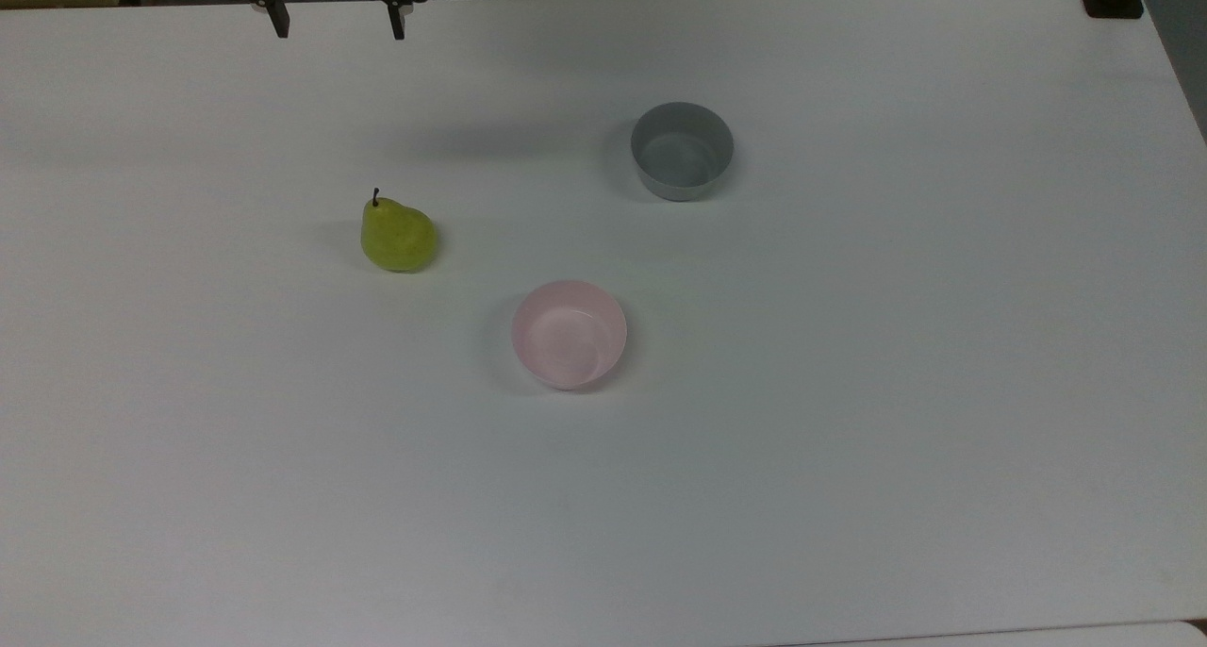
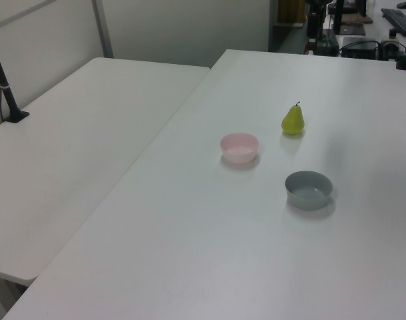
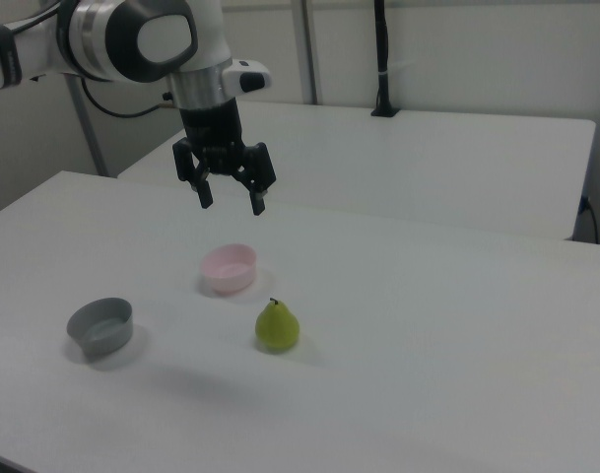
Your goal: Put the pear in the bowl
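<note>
A yellow-green pear (image 1: 398,236) (image 2: 293,121) (image 3: 277,326) stands upright on the white table (image 1: 849,392), stem up. The pale pink bowl (image 1: 569,334) (image 2: 239,147) (image 3: 229,268) sits empty a short way from it, toward the top view's lower right. My gripper (image 1: 335,26) (image 3: 231,202) hangs open high above the table, at the top view's upper edge, well apart from the pear. Nothing is between its fingers (image 3: 205,196).
A grey bowl (image 1: 682,150) (image 2: 309,189) (image 3: 100,326) stands empty at the top view's upper centre right. A second white table (image 2: 76,147) adjoins at the left view's left, with a black post (image 2: 4,80) on it. The arm (image 3: 132,39) reaches in from the right view's upper left.
</note>
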